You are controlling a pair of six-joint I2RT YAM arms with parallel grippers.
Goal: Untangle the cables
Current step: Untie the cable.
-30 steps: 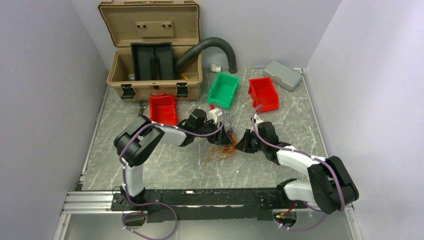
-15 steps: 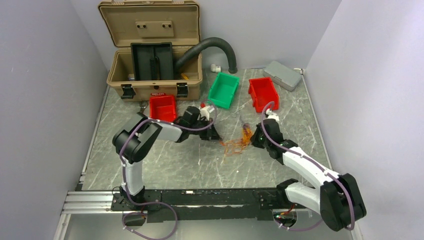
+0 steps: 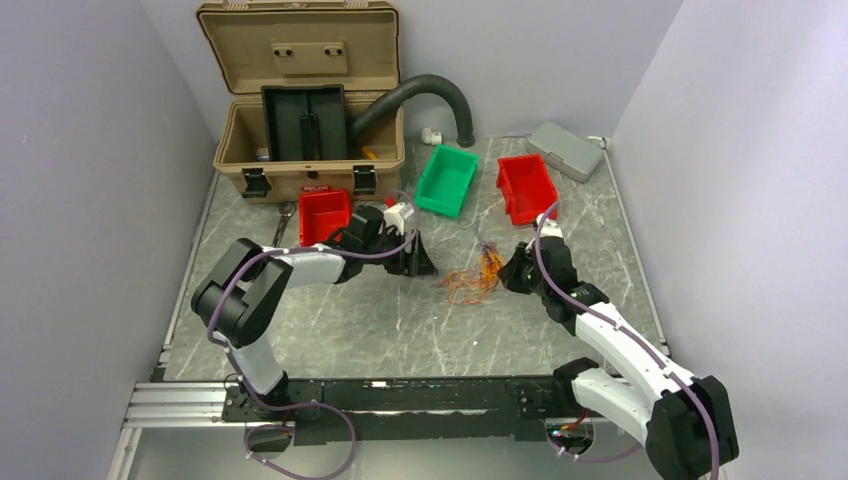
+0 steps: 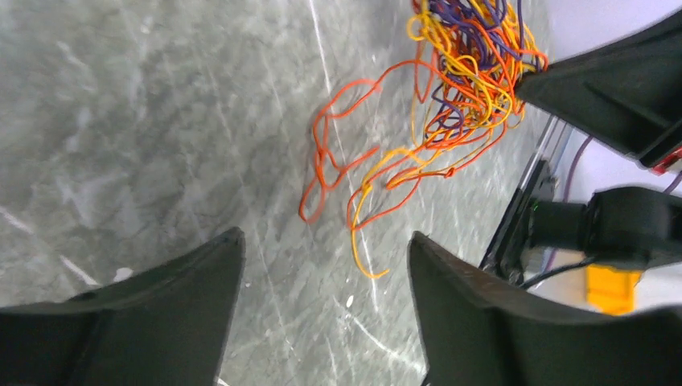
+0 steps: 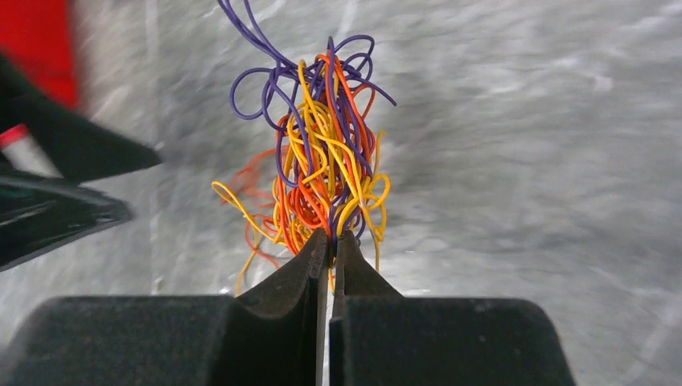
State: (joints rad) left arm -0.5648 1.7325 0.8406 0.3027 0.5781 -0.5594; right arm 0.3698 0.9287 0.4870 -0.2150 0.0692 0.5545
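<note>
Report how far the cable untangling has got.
Done: a few orange and yellow loops trail loose on the table. In hand: the right pincer is shut on the cables; the left pincer is open and empty. Left: that bundle is one tangle, no strand separated out.

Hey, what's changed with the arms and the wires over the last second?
The two grippers pulled apart. The right gripper, jaws shut on the wire tangle, dragged it rightward. The left gripper backed off leftward, jaws open and empty. The green bin and the tan case stayed put.
</note>
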